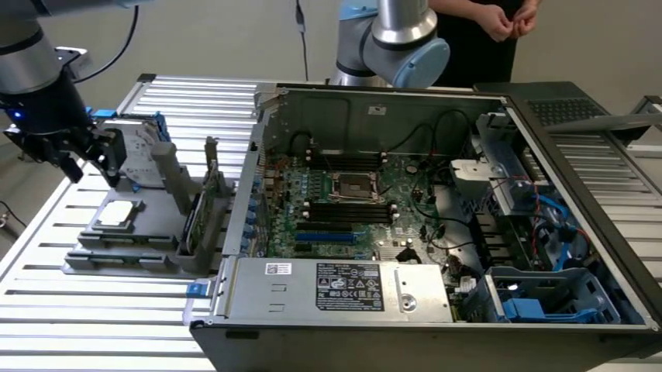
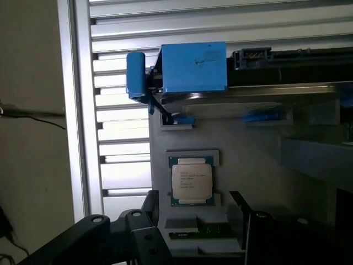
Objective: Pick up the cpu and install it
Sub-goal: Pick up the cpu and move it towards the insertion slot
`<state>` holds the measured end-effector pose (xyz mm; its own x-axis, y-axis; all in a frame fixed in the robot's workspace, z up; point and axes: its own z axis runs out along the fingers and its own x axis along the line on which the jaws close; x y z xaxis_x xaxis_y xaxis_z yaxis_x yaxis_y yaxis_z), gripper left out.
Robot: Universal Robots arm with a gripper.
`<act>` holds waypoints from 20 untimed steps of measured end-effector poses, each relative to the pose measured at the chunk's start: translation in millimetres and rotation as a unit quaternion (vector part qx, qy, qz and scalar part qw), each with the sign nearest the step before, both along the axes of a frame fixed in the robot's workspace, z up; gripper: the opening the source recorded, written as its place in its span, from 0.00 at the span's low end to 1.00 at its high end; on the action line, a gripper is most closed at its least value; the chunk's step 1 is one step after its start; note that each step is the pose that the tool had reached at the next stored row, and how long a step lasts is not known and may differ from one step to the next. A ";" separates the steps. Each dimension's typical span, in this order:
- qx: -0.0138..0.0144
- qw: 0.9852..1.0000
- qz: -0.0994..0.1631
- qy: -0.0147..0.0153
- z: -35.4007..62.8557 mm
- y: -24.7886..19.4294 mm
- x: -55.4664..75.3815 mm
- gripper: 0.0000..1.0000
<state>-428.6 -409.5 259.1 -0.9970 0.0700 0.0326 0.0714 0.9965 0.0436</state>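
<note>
The gripper [image 1: 91, 163] hangs over the grey fixture [image 1: 114, 260] on the slatted table [image 1: 62, 310], to the exterior view's left of the open computer case [image 1: 414, 341], with its jaws spread wide and nothing between them. In the wrist view the two dark fingers [image 2: 242, 212] stand on either side of the cpu [image 2: 191, 184], well above it and apart from it. The cpu lies flat in its own shallow recess of the fixture, metal face and print upward, near the upright hard drive [image 1: 139, 151] with its blue bracket [image 2: 193, 66] — a neighbour worth keeping clear of. The step in hand looks like the approach for the pick, and doing it well probably means centring the chip between the fingers, keeping them square to two opposite edges, and coming straight down so that the pads meet the thin sides evenly (a skewed grip would likely tip it against the recess walls). The chip is close to square, so no long axis stands out; its edges run parallel to the fixture's sides. The socket [image 1: 352, 186] on the board sits bare, the cpu not yet installed.
</note>
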 end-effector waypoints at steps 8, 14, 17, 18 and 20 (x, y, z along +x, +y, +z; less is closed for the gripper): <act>0.000 1.000 0.000 0.000 -14.7 -2.8 0.1 0.62; 0.000 1.000 0.000 0.000 -25.4 -3.9 0.2 0.62; 0.000 1.000 0.000 0.000 -31.1 -4.4 0.3 0.62; 0.000 1.000 0.000 0.000 -32.8 -4.6 0.4 0.62; 0.000 1.000 0.000 0.000 -36.5 -4.8 0.6 0.62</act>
